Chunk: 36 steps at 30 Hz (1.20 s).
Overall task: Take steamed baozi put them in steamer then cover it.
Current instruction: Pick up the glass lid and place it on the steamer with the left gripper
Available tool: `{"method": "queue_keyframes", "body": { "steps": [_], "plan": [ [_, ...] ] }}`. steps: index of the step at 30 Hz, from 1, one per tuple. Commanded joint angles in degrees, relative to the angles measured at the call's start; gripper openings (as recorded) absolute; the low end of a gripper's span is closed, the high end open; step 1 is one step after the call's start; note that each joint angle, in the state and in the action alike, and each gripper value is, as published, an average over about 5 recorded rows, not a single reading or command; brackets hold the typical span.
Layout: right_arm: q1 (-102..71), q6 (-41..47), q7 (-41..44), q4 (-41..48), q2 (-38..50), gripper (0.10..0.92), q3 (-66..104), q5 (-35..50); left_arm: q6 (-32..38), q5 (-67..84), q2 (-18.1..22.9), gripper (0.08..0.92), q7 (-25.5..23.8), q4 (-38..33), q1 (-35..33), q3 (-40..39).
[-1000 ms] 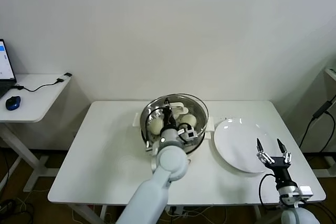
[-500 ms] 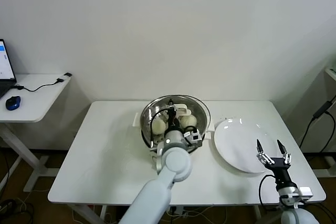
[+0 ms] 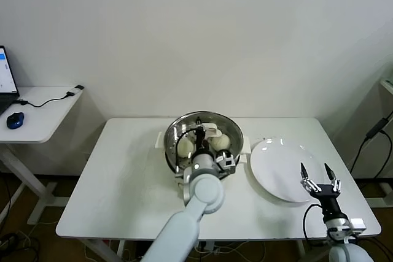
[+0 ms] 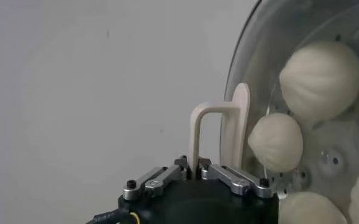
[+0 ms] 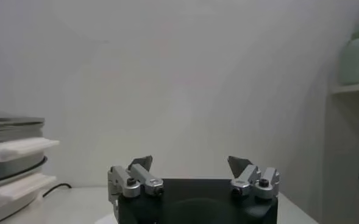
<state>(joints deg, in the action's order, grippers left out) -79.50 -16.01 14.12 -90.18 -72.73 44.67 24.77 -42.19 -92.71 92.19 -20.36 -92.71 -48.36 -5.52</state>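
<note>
The steel steamer (image 3: 174,154) stands on its white base at the table's middle. Several cream-white baozi (image 3: 185,146) lie inside it and show through the glass in the left wrist view (image 4: 321,76). The clear glass cover (image 3: 233,130) sits level over the steamer's rim. My left gripper (image 3: 204,134) is directly above the steamer, shut on the cover's white handle (image 4: 197,137); the fingers (image 4: 223,173) pinch one leg of that handle. My right gripper (image 3: 319,179) hangs open and holds nothing at the table's front right, beside the plate.
A flat white plate (image 3: 279,169) lies bare to the right of the steamer. The steamer's white side handles (image 5: 17,149) show at the edge of the right wrist view. A side desk (image 3: 37,111) with a mouse and cable stands far left.
The cover was tilted and higher over the steamer a second ago; it has come down and levelled onto the rim, still in my left gripper. The right arm has not moved.
</note>
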Motion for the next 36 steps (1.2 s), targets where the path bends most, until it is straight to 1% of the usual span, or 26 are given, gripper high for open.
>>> {"method": "queue_keyframes", "body": {
  "steps": [1,10,19,24,27,31,36],
  "plan": [
    [0.1,0.0,0.0,0.1,0.0,0.823,0.0,0.0,-0.4,-1.4,2.8,0.165,-0.5,0.1,-0.1,0.1],
    [0.1,-0.1,0.0,0.2,-0.1,0.823,0.0,0.0,1.4,-1.8,2.8,0.165,0.8,1.3,-0.4,0.7],
    [0.2,-0.1,0.0,0.2,-0.2,0.823,0.1,0.0,1.1,-0.4,2.8,0.165,1.9,1.5,-0.5,0.3],
    [0.2,-0.1,0.0,0.2,-0.2,0.823,0.1,0.0,1.9,0.5,2.8,0.167,4.1,1.7,-0.8,0.1],
    [0.2,-0.1,0.0,0.3,-0.2,0.823,0.2,0.0,2.5,0.8,2.8,0.204,4.4,0.8,-1.3,-0.2],
    [0.2,-0.1,0.0,0.3,-0.2,0.823,0.1,0.0,2.4,1.2,2.8,0.317,3.9,-1.6,-1.9,-0.8],
    [0.2,-0.2,0.1,0.5,-0.2,0.823,0.1,0.0,2.1,1.5,2.8,0.455,1.6,-5.3,-3.3,-1.3]
  ]
}}
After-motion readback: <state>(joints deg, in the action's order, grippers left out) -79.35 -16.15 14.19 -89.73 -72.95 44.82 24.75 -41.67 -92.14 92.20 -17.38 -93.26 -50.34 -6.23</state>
